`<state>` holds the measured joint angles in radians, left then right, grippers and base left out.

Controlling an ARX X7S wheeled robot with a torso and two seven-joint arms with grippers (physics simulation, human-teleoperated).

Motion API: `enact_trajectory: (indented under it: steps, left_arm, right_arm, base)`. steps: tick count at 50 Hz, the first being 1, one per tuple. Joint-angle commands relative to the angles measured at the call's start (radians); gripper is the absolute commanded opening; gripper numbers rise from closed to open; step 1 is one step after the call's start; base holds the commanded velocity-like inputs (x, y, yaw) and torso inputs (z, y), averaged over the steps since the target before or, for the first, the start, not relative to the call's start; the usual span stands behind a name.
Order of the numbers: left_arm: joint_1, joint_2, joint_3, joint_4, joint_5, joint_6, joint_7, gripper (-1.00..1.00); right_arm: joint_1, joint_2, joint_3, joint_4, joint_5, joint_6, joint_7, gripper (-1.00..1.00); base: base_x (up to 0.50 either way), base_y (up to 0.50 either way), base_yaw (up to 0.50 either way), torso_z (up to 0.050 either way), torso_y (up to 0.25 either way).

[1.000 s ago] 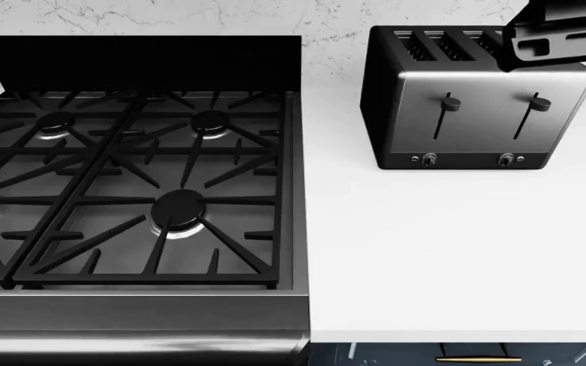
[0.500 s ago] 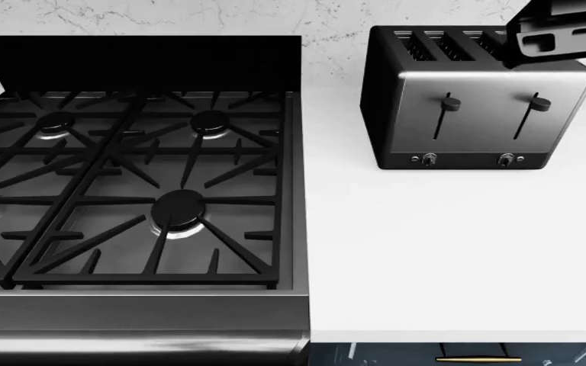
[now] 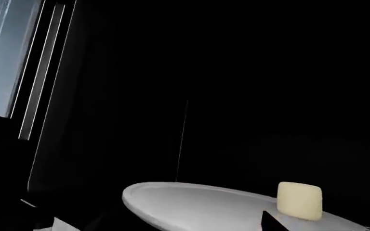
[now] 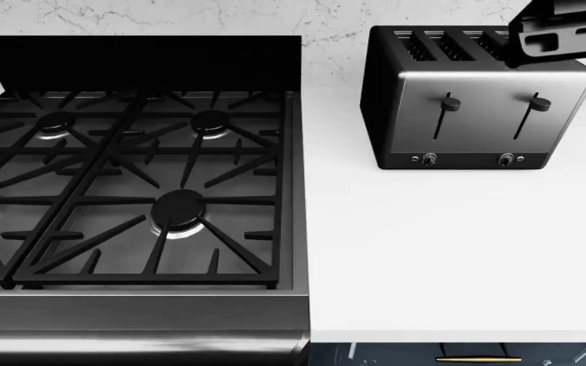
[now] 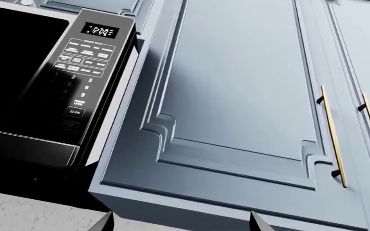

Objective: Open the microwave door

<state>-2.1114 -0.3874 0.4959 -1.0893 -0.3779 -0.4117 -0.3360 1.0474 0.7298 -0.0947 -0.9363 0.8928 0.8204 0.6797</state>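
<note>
We see microwave (image 5: 44, 86): black glossy front, lit keypad (image 5: 85, 72), beside blue cabinet (image 5: 236, 96). Right gripper (image 5: 179, 220) jaws spread; left jaws: can't tell.

White countertop (image 4: 445, 252), steel four-slot toaster (image 4: 471, 114) standing at its back, gas stove (image 4: 130, 191) set alongside

A stove (image 4: 130, 183) is filling the left of the head view, with the desk (image 4: 456, 252) lying to its right. A toaster (image 4: 471, 99) is standing on the desk at the back right, against the wall. In the right wrist view, a microwave (image 5: 37, 82) is sitting beside a cabinet door (image 5: 236, 96), its control panel (image 5: 85, 67) on the edge nearest that door. In the left wrist view, a small block (image 3: 298, 200) is resting on a round plate (image 3: 204, 207).
</note>
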Motion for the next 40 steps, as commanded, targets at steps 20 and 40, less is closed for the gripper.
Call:
enact_trajectory:
  steps: [20, 40]
  left_arm:
    - [0.059, -0.151, 0.004, -0.029, 0.045, -0.015, -0.063, 1.0]
    - [-0.083, -0.072, 0.023, -0.218, 0.142, 0.075, 0.006, 1.0]
  right_arm:
    - [0.006, 0.019, 0.002, -0.008, 0.027, 0.003, 0.021, 1.0]
    - [0.059, 0.025, -0.004, -0.017, 0.081, 0.037, 0.055, 1.0]
  base:
    - [0.0, 0.0, 0.0, 0.0, 0.0]
    - [0.0, 0.0, 0.0, 0.0, 0.0]
